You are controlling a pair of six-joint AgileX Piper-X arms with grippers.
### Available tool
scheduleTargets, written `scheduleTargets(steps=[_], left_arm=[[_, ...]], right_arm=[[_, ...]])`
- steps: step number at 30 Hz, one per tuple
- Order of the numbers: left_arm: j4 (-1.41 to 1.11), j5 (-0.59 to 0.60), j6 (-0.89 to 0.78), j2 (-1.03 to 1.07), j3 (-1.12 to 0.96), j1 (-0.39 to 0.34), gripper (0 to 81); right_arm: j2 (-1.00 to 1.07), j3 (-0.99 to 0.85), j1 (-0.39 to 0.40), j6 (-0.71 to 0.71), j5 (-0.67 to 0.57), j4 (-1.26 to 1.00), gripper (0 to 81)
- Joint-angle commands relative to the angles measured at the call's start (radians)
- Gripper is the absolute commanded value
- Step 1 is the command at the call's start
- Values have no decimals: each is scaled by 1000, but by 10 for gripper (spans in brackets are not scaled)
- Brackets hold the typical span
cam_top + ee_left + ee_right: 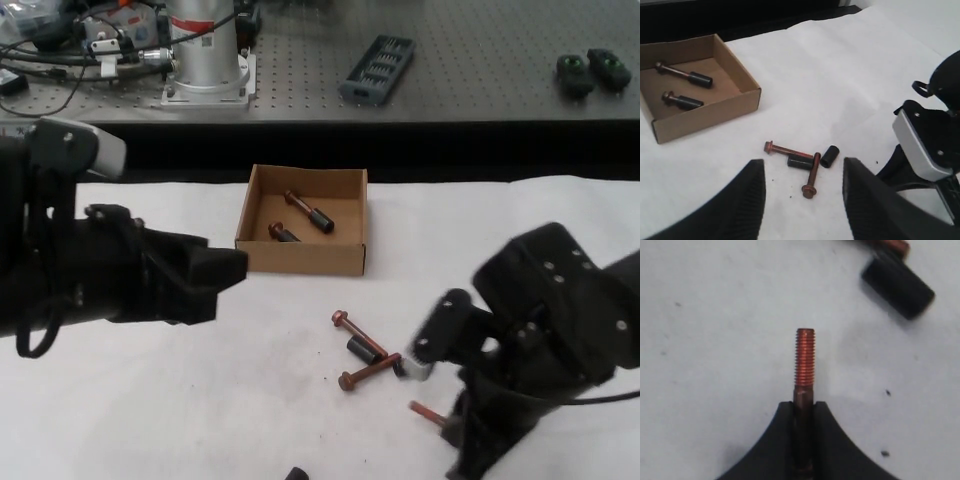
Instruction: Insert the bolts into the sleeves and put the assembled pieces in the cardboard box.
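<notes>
While the left hand (802, 172) gapes empty, the right hand (804, 407) pinches the bolt (805, 357) by its shank; stiff, light, probably slick, so keep the threads free.

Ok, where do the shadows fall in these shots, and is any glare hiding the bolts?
High view: soft, even light, only faint shadows under the loose bolts on the white sheet. Left wrist view: the floor of the cardboard box is lighter than its walls. Right wrist view: the bolt in the right gripper shines on its threads, no washout; a pale shadow edges the sleeve.
</notes>
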Motion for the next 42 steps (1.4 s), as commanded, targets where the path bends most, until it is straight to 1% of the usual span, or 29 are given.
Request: scheduleTargets(steps=[1,4,12,14,16,17,19,21,22,23,25,28,31,34,37,40,42], left_arm=[[15,-5,15,-7,-8,39,356],[15,-5,15,-7,-8,46,356],[17,6,30,-7,-8,46,356],[17,60,57,-7,-8,46,356],[28,121,116,-7,-8,46,356],[35,142,159,-7,-8,46,356],[48,154,237,4,-8,43,356],[52,163,283,22,-8,43,356],[52,172,299,36,-8,43,356],[52,192,318,52,-8,43,356],[52,225,347,85,-8,38,356],[52,236,419,156,-11,22,356],[52,242,478,240,-23,-17,357],[67,236,533,323,-52,-75,357],[119,205,617,386,-102,-135,357],[212,142,725,438,-155,-195,357],[283,74,802,472,-195,-234,357]], right_arm=[[-14,-51,35,-55,-36,2,1],[-8,-85,53,-90,-61,-1,1],[26,-96,59,-92,-203,13,1],[25,-96,64,-111,-210,11,1],[25,-100,66,-117,-210,11,29],[25,-103,66,-115,-210,13,64],[25,-108,66,-115,-207,13,170],[23,-107,66,-92,-187,3,323],[23,-107,66,-70,-153,-2,384],[19,-107,66,-55,-112,-3,414],[7,-107,66,-46,-46,11,392],[-25,-107,40,-31,-23,27,315],[-74,-107,-1,29,-17,33,272],[-127,-107,-56,111,-17,35,271],[-183,-107,-106,194,-22,35,271],[-233,-107,-140,207,-22,48,271],[-262,-107,-157,207,-22,56,271]])
